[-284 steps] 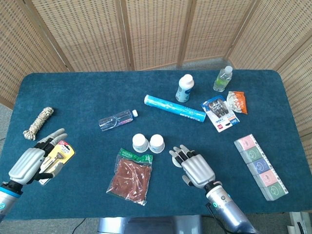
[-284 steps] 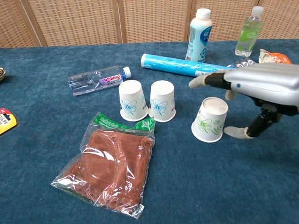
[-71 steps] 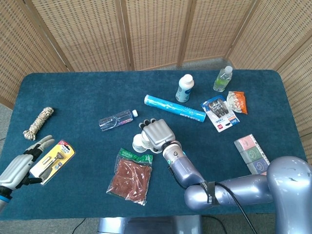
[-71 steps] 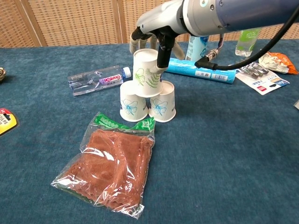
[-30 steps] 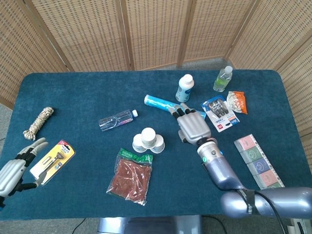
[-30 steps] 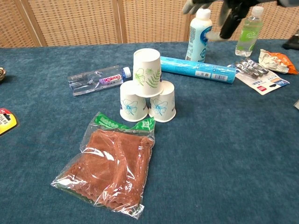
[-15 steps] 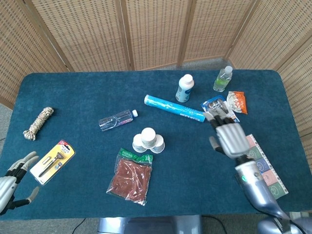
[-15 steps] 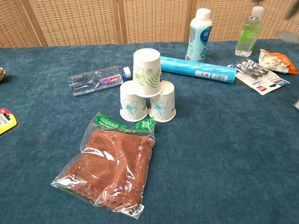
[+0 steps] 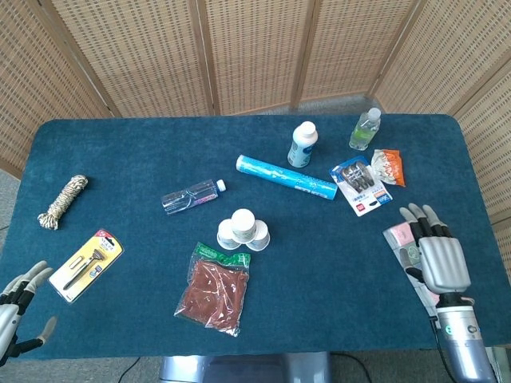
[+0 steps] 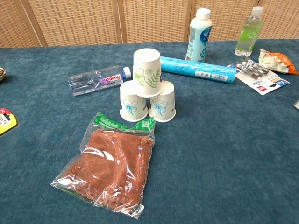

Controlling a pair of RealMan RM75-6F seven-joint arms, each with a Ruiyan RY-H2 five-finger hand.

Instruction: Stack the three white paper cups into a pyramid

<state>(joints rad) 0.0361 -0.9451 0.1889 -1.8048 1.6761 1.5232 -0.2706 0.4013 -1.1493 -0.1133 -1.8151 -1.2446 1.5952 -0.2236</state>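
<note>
Mid-table: three paper cups stacked, top cup [image 10: 147, 72] upside down on the two base cups [image 10: 130, 102] [image 10: 162, 102], which stand side by side.
Pyramid sits just behind the bag of reddish-brown cloth. Right hand [image 9: 437, 257] empty, fingers spread, over the pastel box strip [image 9: 402, 240] at the right edge. Left hand [image 9: 14, 306] empty, fingers apart, at the near-left corner.

Your head view looks steeply down from high over the whole table [image 9: 120, 144]. Your chest view sits low and near, facing far. Both share the cups [image 10: 147, 86] and bottles [image 10: 198, 35].
</note>
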